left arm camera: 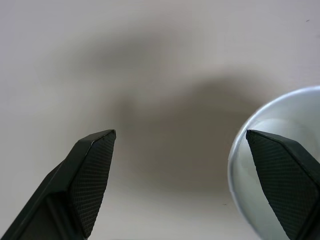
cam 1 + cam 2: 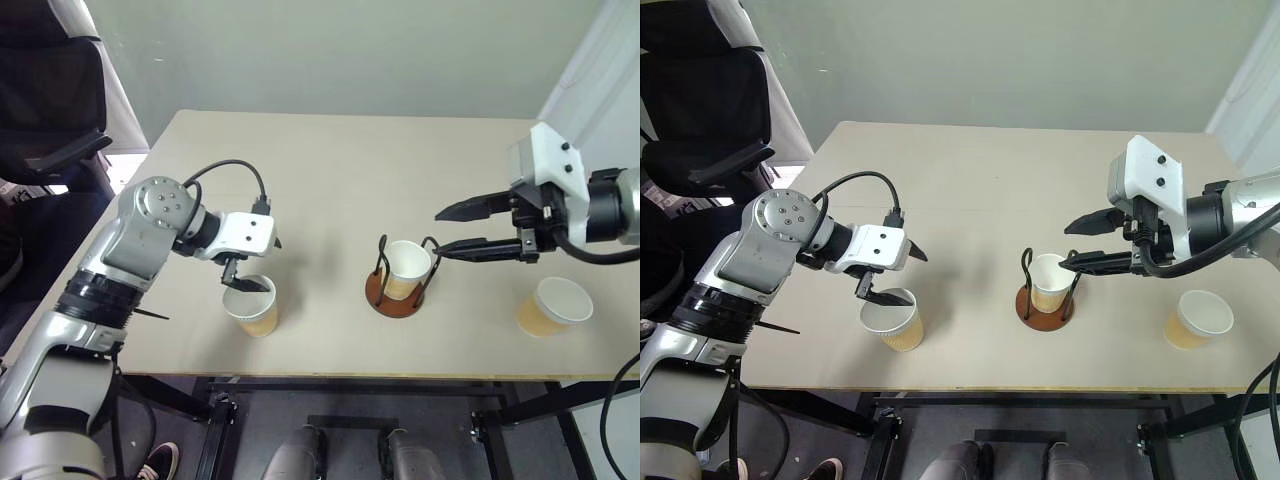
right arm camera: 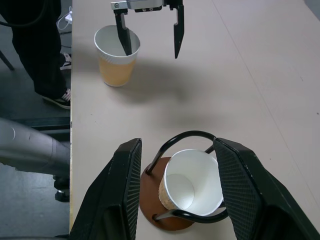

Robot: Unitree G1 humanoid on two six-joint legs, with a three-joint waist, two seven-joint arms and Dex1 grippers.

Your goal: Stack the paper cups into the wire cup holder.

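Note:
Three tan paper cups stand on the table. The left cup (image 2: pixel 255 305) has one finger of my left gripper (image 2: pixel 262 262) dipped inside its rim and the other finger outside, jaws wide open; the left wrist view shows that gripper (image 1: pixel 180 132) astride the rim of the cup (image 1: pixel 280 165). A second cup (image 2: pixel 407 268) sits slightly tilted in the wire cup holder (image 2: pixel 385 297). My right gripper (image 2: pixel 455 232) hovers just right of it, open and holding nothing; in the right wrist view its fingers (image 3: pixel 125 185) flank the holder's cup (image 3: pixel 190 185). The third cup (image 2: pixel 555 305) stands at the front right.
The beige table (image 2: pixel 350 170) has open room behind the cups. Its front edge runs just below them. A black chair (image 2: pixel 50 100) stands off the table's left side. A person's dark trouser leg and shoe (image 3: pixel 30 45) show beside the table.

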